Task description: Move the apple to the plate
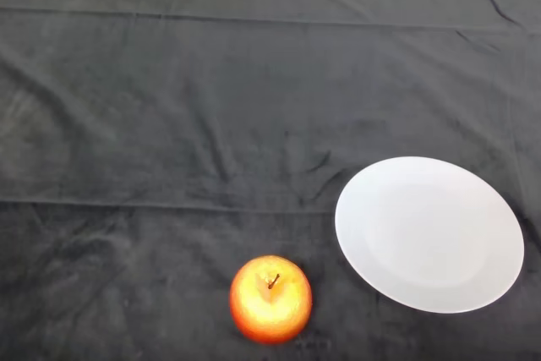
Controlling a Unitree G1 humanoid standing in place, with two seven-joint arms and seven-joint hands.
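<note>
A red and yellow apple (270,298) stands upright on the dark cloth near the front edge, a little left of centre, its stem pointing up. A white round plate (428,232) lies on the cloth to the right of the apple, a short gap away, with nothing on it.
The dark cloth (169,124) covers the whole table, with creases and fold lines running across it. Its far edge shows along the top of the view.
</note>
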